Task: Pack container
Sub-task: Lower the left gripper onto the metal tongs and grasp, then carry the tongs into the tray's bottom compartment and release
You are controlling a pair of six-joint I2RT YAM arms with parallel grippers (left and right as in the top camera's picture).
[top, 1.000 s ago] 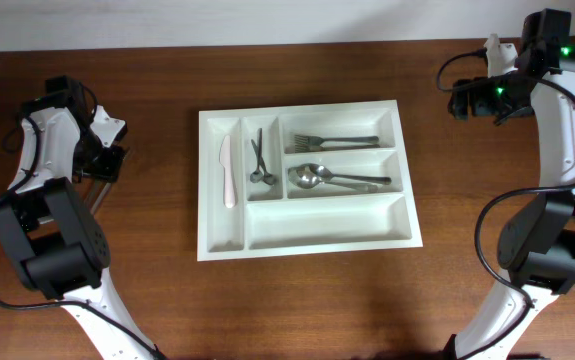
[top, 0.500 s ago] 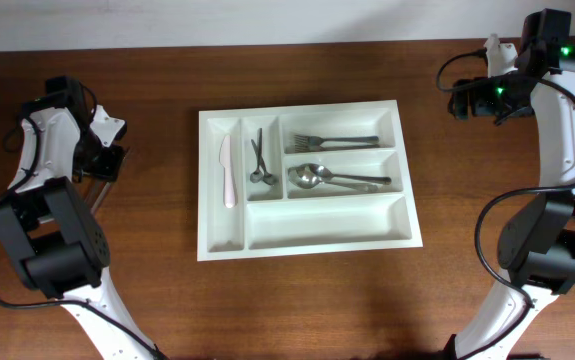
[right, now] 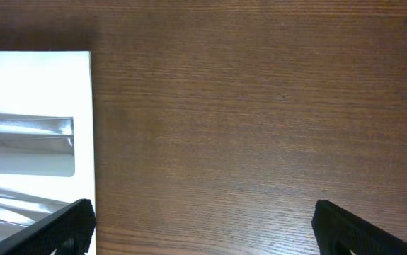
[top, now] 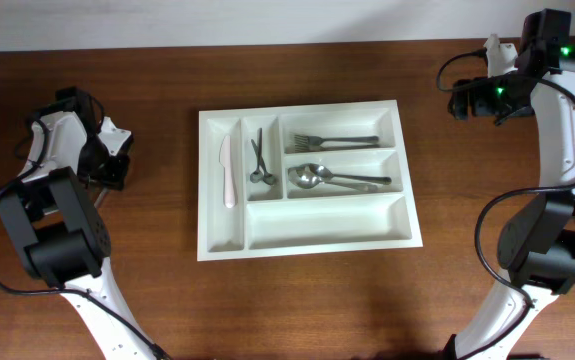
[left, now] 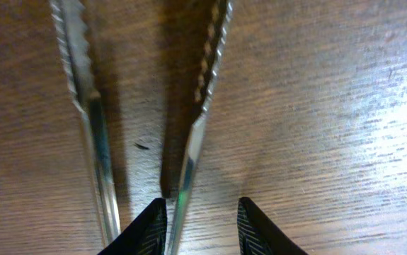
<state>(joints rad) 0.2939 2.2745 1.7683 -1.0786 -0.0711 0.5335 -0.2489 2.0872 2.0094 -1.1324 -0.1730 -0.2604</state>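
Plastic by the look of it, the white tray (top: pixel 327 222) lies flat in the middle of the counter (top: pixel 467 250), with cutlery (top: pixel 332 179) in four compartments and its longest one bare. It is probably light, stiff and smooth and too broad to span, so a level pinch on the thin rim seems the best hold. The left hand (left: pixel 202 227) sits open over steel tongs (left: pixel 196 134) well to its left, and the right hand (right: pixel 203 230) hangs wide open beside its right rim.

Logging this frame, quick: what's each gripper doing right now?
Left gripper: open, jaws straddling one arm of the metal tongs, not clamped.
Right gripper: open, empty.
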